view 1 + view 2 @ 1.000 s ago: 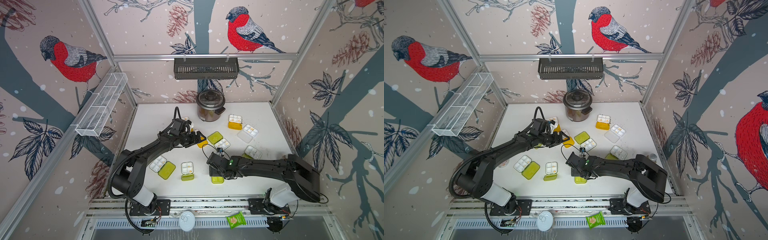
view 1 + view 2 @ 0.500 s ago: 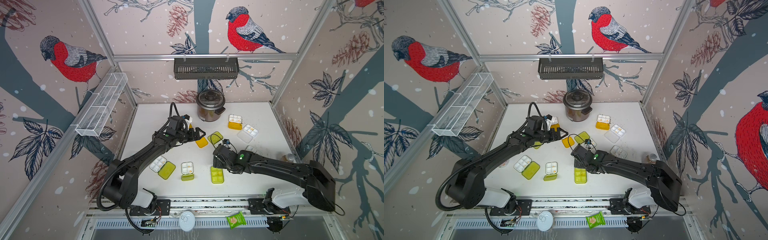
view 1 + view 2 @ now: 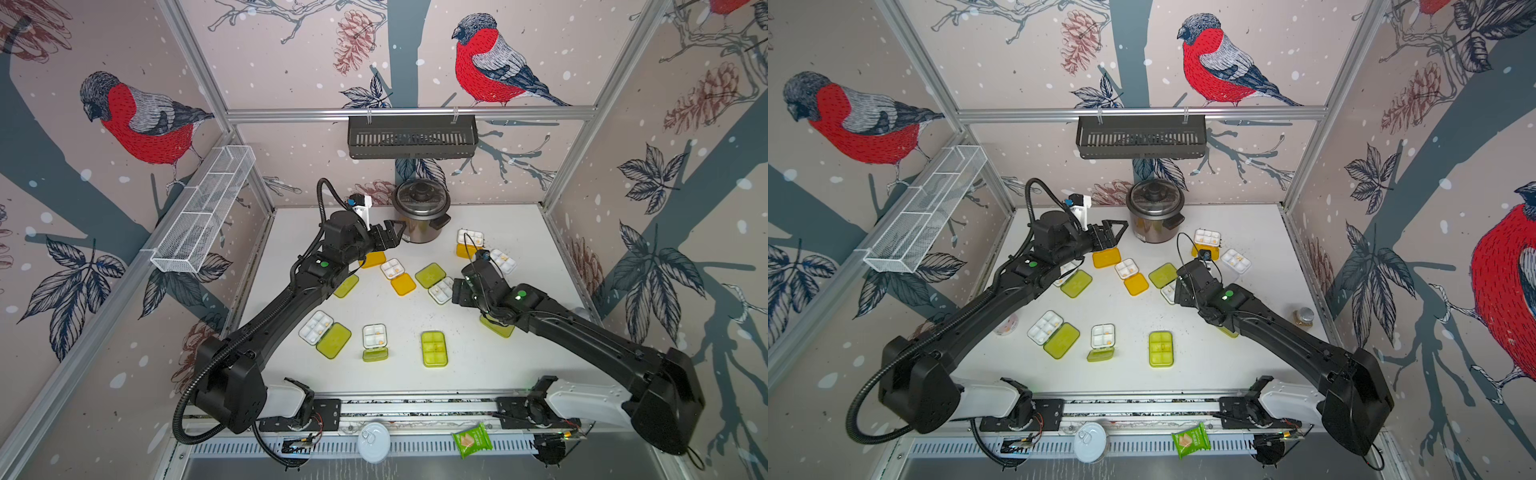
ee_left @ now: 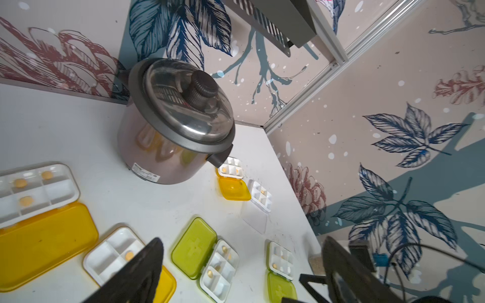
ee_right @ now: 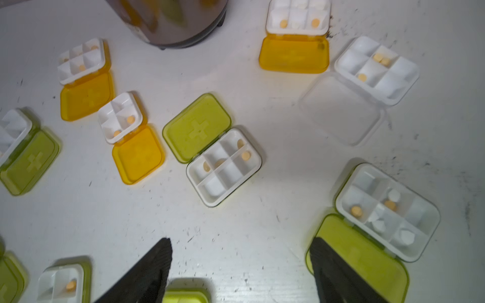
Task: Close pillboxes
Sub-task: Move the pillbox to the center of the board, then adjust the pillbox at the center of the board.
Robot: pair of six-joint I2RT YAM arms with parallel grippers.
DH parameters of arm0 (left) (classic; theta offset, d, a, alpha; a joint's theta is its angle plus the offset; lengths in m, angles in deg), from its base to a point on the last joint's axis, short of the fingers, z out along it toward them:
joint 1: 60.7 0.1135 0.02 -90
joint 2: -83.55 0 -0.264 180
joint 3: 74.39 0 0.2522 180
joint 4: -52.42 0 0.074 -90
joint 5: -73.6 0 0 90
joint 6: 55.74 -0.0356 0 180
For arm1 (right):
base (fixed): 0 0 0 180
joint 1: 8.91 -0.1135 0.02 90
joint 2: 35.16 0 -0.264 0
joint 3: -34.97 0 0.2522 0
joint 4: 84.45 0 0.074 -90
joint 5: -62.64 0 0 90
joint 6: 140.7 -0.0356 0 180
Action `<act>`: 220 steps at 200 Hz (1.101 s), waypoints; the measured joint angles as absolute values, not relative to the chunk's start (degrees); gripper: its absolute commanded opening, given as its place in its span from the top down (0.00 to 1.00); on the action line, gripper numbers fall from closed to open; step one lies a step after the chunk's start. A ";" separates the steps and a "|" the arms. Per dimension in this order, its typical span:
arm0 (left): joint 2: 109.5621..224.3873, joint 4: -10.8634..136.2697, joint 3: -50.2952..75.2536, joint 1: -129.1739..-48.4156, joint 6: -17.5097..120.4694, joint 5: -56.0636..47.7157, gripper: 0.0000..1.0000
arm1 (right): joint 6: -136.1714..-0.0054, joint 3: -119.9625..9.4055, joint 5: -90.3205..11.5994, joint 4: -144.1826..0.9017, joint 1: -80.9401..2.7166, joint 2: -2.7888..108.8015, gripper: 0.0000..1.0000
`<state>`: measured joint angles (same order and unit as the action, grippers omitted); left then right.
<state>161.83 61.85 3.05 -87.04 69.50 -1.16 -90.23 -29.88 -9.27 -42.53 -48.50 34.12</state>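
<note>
Since a second ago, the right tool [image 5: 240, 240] has been drawn back from over the closed, rounded-rectangular lime-green plastic pillbox [image 3: 434, 348], and the left tool [image 4: 241, 239] has been carried from the middle of the white surface [image 3: 407, 316] to beside the round stainless-steel cooking pot with a glass lid [image 3: 420, 218]. The right tool is seen with its fingers [image 5: 147, 272] spread apart and nothing held; only bare surface is shown between them. The closed pillbox is left flat on the surface below and just behind those fingertips, apart from them. Ahead of the fingertips an open pillbox with a white six-compartment tray and a lime-green lid [image 5: 223, 168] is found, with small orange tablets [image 5: 246, 156] visible in its compartments. Beside one finger a second open lime-lidded pillbox [image 5: 388, 210] is laid; its lid is partly covered by that finger in the right wrist view, and whether it is touched cannot be told. The left tool is held wide and empty above the surface, just beside the pot. Below it an open pillbox with an orange-yellow lid [image 4: 44, 244] is laid flat. Well behind both tools, towards the arm bases, a third open lime-lidded pillbox [image 3: 316, 328] and a fourth open lime-lidded pillbox [image 3: 375, 336] are laid.
</note>
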 measured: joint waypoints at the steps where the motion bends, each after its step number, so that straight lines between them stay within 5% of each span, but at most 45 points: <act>1: 161.83 61.85 3.05 -87.04 69.50 -1.16 0.06 | -90.23 -29.88 -9.27 -42.53 -48.50 34.12 0.15; 89: 165.04 57.72 -4.40 -79.44 74.44 0.18 0.07 | -77.42 -34.47 -26.96 -53.67 -30.95 50.55 0.11; 220: 167.99 57.89 -2.82 -77.76 77.29 6.03 0.07 | -70.06 -48.24 -31.63 -56.17 -33.09 71.93 0.11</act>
<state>167.99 57.89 -2.82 -77.76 77.29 6.03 -70.06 -48.24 -31.63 -56.17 -33.09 71.93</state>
